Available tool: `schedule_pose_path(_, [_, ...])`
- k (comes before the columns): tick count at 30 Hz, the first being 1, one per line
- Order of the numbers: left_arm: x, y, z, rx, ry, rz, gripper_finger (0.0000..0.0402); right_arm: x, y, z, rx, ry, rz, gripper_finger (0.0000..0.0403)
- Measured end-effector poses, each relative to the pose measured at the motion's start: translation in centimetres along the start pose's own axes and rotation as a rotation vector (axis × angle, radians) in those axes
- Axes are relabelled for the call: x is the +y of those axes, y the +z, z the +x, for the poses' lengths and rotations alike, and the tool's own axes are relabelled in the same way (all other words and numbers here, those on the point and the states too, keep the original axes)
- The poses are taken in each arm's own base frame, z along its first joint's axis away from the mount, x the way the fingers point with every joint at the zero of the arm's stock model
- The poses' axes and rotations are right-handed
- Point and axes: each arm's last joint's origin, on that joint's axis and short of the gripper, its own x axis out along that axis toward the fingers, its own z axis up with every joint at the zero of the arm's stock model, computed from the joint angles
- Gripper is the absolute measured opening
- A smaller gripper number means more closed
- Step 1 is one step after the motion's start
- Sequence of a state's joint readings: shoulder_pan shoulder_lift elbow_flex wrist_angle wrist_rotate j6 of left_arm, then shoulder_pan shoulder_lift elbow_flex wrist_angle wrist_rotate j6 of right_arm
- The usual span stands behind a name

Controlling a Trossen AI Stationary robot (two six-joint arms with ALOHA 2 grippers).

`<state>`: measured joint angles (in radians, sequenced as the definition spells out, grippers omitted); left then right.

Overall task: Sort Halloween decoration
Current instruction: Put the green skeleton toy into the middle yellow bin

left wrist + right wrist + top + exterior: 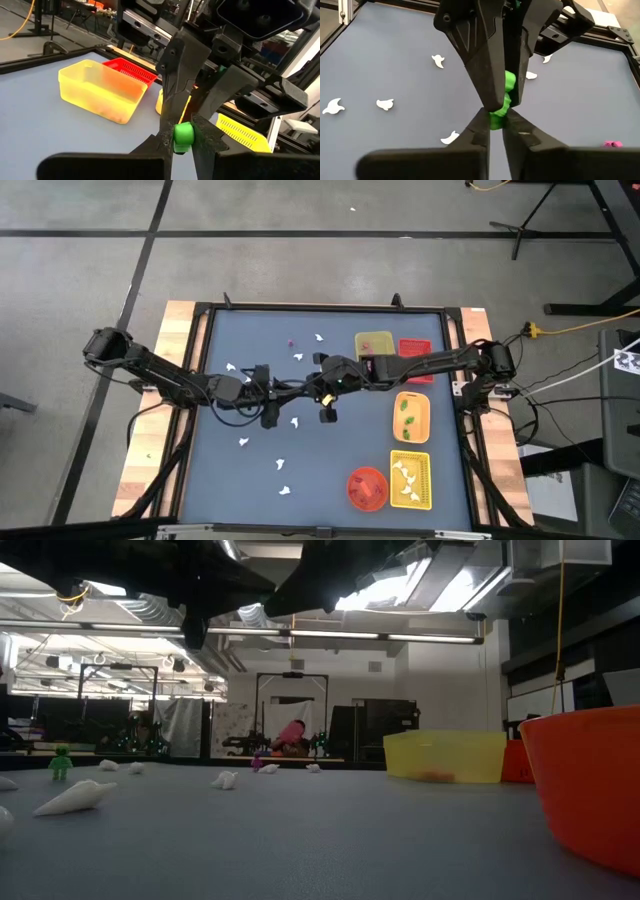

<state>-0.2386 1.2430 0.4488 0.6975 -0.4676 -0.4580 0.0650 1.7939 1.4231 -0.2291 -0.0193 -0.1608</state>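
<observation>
Mid-desk [250,490] is congested: left tool [272,387] and right tool [322,390] meet tip to tip there, both pinched on one green piece [183,136], arms crossing the middle band from both sides. Right strip blocked by yellow tray [374,346], red tray [415,360], orange tray [411,417], yellow basket [410,478] and red bowl [367,487]. Near-left area is open apart from scattered white ghosts [281,465]. Far-left corner clear-ish, one pink bit [291,343].
</observation>
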Motion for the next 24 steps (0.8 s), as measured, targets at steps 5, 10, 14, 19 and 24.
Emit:
schedule_pose_path(5, [0.0, 0.0, 0.0, 0.003, -0.006, 0.0, 0.0029, 0.0, 0.0, 0.0, 0.002, 0.0, 0.0, 0.0007])
schedule_pose_path(10, [0.0, -0.1, 0.0, 0.011, -0.01, 0.002, 0.004, 0.0, -0.1, 0.0, 0.008, 0.001, 0.0, 0.002])
schedule_pose_path(14, [-0.1, -0.2, 0.0, 0.031, -0.041, 0.004, 0.0076, 0.0, -0.2, 0.0, 0.024, 0.004, 0.0, 0.0016])
schedule_pose_path(19, [-0.1, -0.2, 0.0, 0.044, -0.052, 0.006, 0.0125, 0.2, -1.1, 0.0, 0.108, 0.017, 0.006, 0.0004])
schedule_pose_path(24, [0.0, -0.3, 0.0, 0.053, -0.048, 0.011, 0.014, 0.4, -2.6, -0.3, 0.274, 0.037, 0.062, 0.001])
